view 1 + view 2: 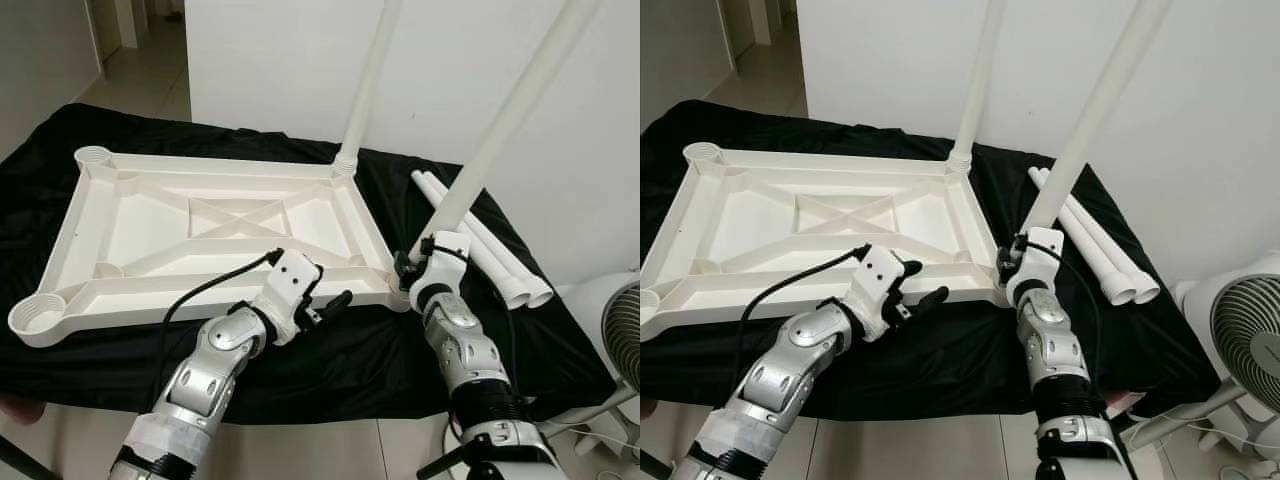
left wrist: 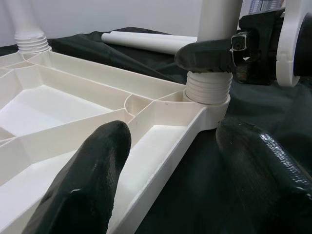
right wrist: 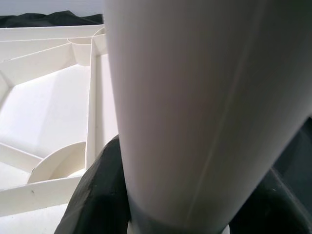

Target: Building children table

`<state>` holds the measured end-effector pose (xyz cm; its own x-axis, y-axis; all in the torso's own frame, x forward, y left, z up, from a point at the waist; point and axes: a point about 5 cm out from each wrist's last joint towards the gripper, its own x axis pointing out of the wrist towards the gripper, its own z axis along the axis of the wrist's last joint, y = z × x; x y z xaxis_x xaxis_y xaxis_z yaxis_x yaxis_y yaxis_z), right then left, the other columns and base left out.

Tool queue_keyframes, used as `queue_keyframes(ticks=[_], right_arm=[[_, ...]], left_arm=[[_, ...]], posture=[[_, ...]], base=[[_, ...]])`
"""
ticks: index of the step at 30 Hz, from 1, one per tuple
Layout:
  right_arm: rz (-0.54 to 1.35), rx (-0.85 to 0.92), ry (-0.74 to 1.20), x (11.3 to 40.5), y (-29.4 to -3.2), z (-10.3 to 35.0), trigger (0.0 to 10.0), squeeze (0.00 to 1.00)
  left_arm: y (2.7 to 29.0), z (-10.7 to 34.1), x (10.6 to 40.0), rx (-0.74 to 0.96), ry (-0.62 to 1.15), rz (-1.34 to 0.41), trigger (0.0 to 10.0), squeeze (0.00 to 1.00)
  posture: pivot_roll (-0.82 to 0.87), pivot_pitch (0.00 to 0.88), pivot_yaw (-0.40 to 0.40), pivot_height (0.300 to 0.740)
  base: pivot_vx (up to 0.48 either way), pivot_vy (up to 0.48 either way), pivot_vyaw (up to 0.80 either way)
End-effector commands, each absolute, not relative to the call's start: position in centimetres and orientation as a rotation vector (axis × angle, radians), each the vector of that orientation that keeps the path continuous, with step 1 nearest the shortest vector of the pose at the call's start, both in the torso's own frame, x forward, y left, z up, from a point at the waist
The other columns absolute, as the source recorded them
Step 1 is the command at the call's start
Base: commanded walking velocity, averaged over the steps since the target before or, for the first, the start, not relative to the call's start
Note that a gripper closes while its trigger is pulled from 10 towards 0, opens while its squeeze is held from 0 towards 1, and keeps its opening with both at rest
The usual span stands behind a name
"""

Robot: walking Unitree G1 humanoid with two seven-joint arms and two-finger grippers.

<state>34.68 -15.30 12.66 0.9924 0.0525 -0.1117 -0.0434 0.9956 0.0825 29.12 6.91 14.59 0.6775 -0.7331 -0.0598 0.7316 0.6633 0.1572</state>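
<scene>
Tabletop, the big white plastic one, lies upside down on the black-draped bench, ribbed underside up so the round corner sockets face the ceiling and can take legs. One leg already stands upright in the far right socket, and a second leg leans out of the near right corner, its ridged collar sitting at the socket in the left wrist view, so seating or twisting it home looks like the step in hand. Two spare legs lie side by side on the cloth just beyond that corner, within reach for the two open sockets on the left side. At the right edge a white fan stands on the floor, clear of the work. Right gripper is clamped around the base of the leaning leg, black fingers hugging the white tube just above the collar. Left gripper hovers at the near rim of the tabletop, fingers spread wide with the rim between them and nothing squeezed, probably there to steady the frame. No brand, label or writing is readable anywhere.
</scene>
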Motion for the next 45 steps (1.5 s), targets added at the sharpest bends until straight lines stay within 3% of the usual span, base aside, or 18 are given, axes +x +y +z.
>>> queue_keyframes(ticks=[1, 11, 14, 22, 30, 31, 32, 34, 35, 39, 40, 42, 43, 45], right_arm=[[0.086, 0.033, 0.21, 34.2, -15.4, 11.0, 10.0, 0.0], [0.119, 0.016, 0.246, 33.9, -15.8, 10.5, 10.0, 0.0], [-0.093, 0.139, 0.207, 33.2, -15.8, 10.6, 10.0, 0.0], [-0.265, 0.221, 0.172, 31.3, -13.5, 10.8, 10.0, 0.0], [-0.191, 0.215, 0.181, 30.7, -12.5, 10.6, 10.0, 0.0], [-0.184, 0.208, 0.167, 30.7, -12.5, 10.8, 10.0, 0.04], [-0.17, 0.212, 0.152, 30.8, -12.6, 10.9, 10.0, 0.8], [-0.159, 0.215, 0.142, 30.8, -12.6, 11.0, 10.0, 0.8], [-0.145, 0.206, 0.111, 30.9, -12.8, 11.4, 10.0, 1.0], [-0.053, 0.202, 0.043, 31.1, -13.6, 12.1, 10.0, 1.0], [-0.018, 0.17, 0.025, 31.1, -14.1, 12.2, 10.0, 0.14], [-0.018, 0.17, 0.025, 31.1, -14.1, 12.2, 10.0, 0.14], [0.054, 0.116, 0.011, 31.2, -15.1, 12.3, 10.0, 0.0], [0.086, 0.098, 0.0, 31.2, -15.6, 12.4, 10.0, 0.0]], left_arm=[[6.6, 14.6, 28.9, 0.161, -0.011, -0.844, 10.0, 0.0], [6.7, 14.6, 28.7, 0.155, -0.011, -0.84, 10.0, 0.0], [6.7, 14.5, 28.6, 0.154, -0.009, -0.84, 10.0, 0.0], [6.6, 14.6, 28.5, 0.148, -0.011, -0.844, 10.0, 0.0], [6.8, 14.7, 28.6, 0.161, -0.013, -0.853, 10.0, 0.0], [7.0, 14.8, 28.7, 0.161, -0.017, -0.847, 10.0, 0.0], [7.2, 14.9, 28.9, 0.161, -0.019, -0.841, 10.0, 0.0], [7.2, 15.0, 29.0, 0.16, -0.021, -0.837, 10.0, 0.0], [7.3, 15.1, 29.0, 0.162, -0.024, -0.834, 10.0, 0.0], [7.4, 15.4, 28.9, 0.161, -0.03, -0.84, 10.0, 0.0], [7.4, 15.4, 28.9, 0.161, -0.032, -0.841, 10.0, 0.0], [7.4, 15.4, 28.9, 0.161, -0.032, -0.841, 10.0, 0.0], [7.3, 15.5, 28.9, 0.161, -0.035, -0.845, 10.0, 0.0], [7.3, 15.5, 28.9, 0.161, -0.035, -0.847, 10.0, 0.0]], posture=[[0.09, 0.0, -0.154, 0.74], [0.09, 0.008, -0.158, 0.74], [0.09, 0.011, -0.164, 0.74], [0.1, 0.008, -0.17, 0.74], [0.09, 0.022, -0.169, 0.74], [0.09, 0.025, -0.168, 0.74], [0.09, 0.028, -0.168, 0.74], [0.09, 0.029, -0.167, 0.74], [0.09, 0.03, -0.168, 0.74], [0.09, 0.032, -0.17, 0.74], [0.09, 0.033, -0.171, 0.74], [0.09, 0.033, -0.171, 0.74], [0.09, 0.034, -0.172, 0.74], [0.09, 0.033, -0.171, 0.74]], base=[[0.0, 0.0, 0.0], [0.0, 0.0, 0.0], [0.0, 0.0, 0.0], [0.0, 0.0, 0.0], [0.0, 0.0, 0.0], [0.0, 0.0, 0.0], [0.0, 0.0, 0.0], [0.0, 0.0, 0.0], [0.0, 0.0, 0.0], [0.0, 0.0, 0.0], [0.0, 0.0, 0.0], [0.0, 0.0, 0.0], [0.0, 0.0, 0.0], [0.0, 0.0, 0.0]])
